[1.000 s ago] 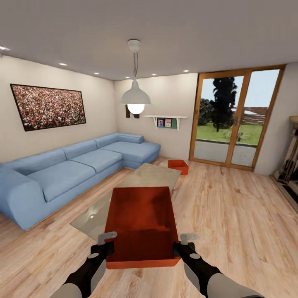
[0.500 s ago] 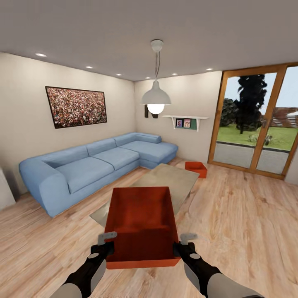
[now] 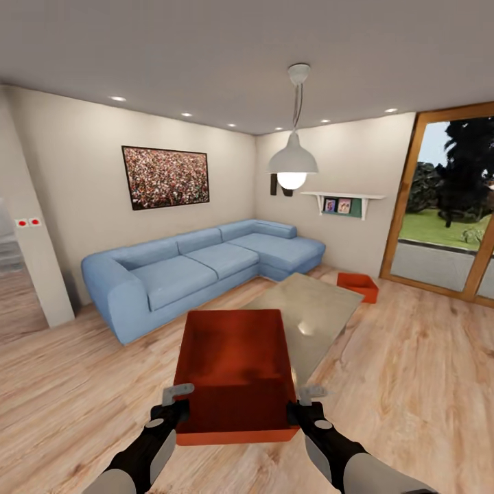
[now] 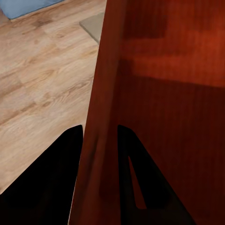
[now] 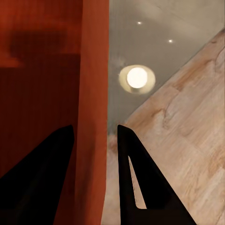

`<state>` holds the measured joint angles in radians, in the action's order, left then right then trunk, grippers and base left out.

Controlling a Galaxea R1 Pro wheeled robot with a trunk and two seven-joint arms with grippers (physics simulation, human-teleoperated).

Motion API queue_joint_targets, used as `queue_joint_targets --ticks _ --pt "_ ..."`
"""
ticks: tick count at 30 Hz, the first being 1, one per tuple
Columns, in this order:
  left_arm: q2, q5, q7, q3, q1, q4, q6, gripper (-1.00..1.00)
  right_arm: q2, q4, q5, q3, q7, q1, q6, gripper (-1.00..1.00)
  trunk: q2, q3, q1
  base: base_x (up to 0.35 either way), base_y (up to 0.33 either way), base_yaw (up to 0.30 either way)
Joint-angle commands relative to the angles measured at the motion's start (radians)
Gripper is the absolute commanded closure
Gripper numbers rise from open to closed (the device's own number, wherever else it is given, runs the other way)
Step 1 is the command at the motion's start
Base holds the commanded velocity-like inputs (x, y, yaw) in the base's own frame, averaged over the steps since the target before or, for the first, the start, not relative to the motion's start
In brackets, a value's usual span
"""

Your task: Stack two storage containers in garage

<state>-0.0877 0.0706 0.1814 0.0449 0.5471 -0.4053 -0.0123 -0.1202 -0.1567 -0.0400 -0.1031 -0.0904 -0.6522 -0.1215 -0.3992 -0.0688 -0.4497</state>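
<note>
Standing over the light wood plank floor (image 3: 412,384) of the living room, the robot held an orange-red rectangular open-topped storage box (image 3: 234,374) out in front of itself, carried level between both arms. The left gripper (image 3: 177,400) pinched the box's left side wall, and the left wrist view showed its two dark fingers (image 4: 51,187) closed on that wall (image 4: 101,154), one on the outside and one inside. The right gripper (image 3: 306,400) did the same on the opposite wall, its fingers (image 5: 136,183) straddling the orange-red edge (image 5: 91,140) in the right wrist view. Below and just beyond the carried box sat a low glass tabletop (image 3: 312,315), which mirrored the ceiling light as a bright round spot (image 5: 137,78). A second orange-red open-topped box (image 3: 357,286) rested on the plank floor past the far end of that tabletop, near the wood-framed glass doors (image 3: 446,213) that looked out on grass and trees. A blue corner sofa (image 3: 199,267) ran along the wall to the left, beneath a dark-framed speckled picture (image 3: 165,177). A white pendant lamp (image 3: 292,161) hung from the ceiling over the tabletop, and a small white wall shelf (image 3: 343,203) with little pictures sat in the far corner. At the far left a pale wall end carried two small red dots (image 3: 28,222).
</note>
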Motion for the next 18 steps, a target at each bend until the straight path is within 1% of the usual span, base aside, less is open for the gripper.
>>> queue_joint_targets --ticks 1,18 --pt "-0.001 -0.002 0.003 0.007 0.000 -0.015 -0.001 1.00 0.001 0.005 -0.009 -0.001 -0.011 0.000 -0.004 1.00 -0.001 0.000 0.000 0.000 0.000 0.300" --pt "-0.001 -0.002 0.004 0.007 0.000 -0.015 0.005 1.00 0.001 0.005 -0.009 -0.001 -0.011 0.000 -0.004 1.00 -0.001 0.000 0.000 0.000 0.000 0.300"
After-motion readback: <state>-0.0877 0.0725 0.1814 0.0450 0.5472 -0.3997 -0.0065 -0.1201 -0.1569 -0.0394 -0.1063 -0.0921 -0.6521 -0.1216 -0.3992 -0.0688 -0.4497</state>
